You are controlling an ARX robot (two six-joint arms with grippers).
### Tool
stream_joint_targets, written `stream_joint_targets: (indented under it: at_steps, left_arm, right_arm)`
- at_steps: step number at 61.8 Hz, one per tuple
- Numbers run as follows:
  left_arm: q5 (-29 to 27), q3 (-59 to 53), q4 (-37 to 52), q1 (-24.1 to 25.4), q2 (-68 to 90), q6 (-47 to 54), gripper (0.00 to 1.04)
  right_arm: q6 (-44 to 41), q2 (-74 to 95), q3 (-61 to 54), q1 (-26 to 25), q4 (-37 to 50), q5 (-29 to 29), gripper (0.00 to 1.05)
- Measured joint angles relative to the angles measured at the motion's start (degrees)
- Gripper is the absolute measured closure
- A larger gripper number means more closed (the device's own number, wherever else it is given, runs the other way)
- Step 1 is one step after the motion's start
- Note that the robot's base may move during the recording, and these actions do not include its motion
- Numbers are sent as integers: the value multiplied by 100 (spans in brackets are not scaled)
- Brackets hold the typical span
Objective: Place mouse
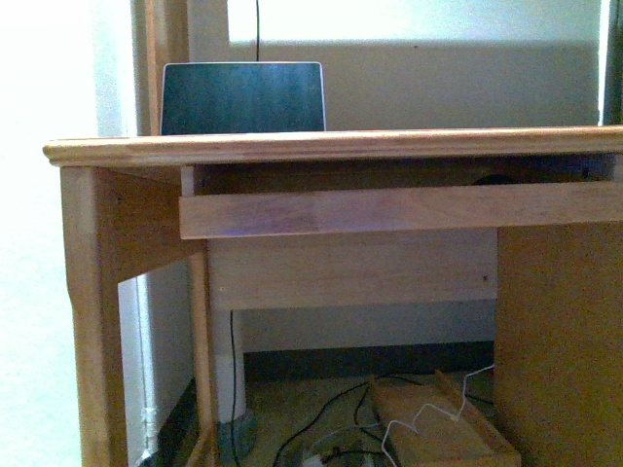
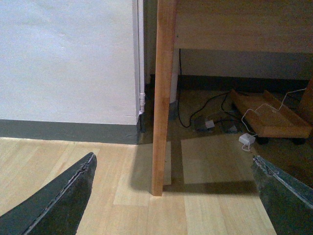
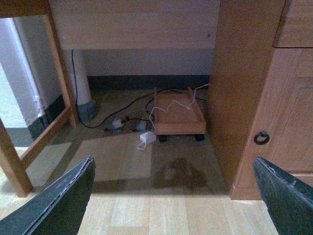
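Note:
In the front view a small dark low-domed shape, which looks like the mouse [image 1: 496, 179], lies in the shadowed gap under the desk top [image 1: 331, 146], behind the pull-out shelf's front board [image 1: 389, 209]. Neither arm shows in that view. My left gripper [image 2: 172, 156] is open over the wood floor, facing the desk's left leg [image 2: 161, 98], with nothing between its fingers. My right gripper [image 3: 172, 158] is also open and empty, pointed into the space under the desk. The mouse shows in neither wrist view.
A laptop [image 1: 241, 97] stands open at the back left of the desk top. Under the desk are a low wooden trolley [image 3: 178, 115], black and white cables and a white adapter [image 3: 146, 138]. A cabinet door with a ring pull [image 3: 261, 137] closes the desk's right side.

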Motion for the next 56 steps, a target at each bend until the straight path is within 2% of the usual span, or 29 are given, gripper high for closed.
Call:
stream_joint_targets:
  at_steps: [56]
  left_arm:
    - [0, 0, 0, 0, 2, 0, 8]
  right_arm:
    - [2, 0, 0, 0, -2, 2, 7]
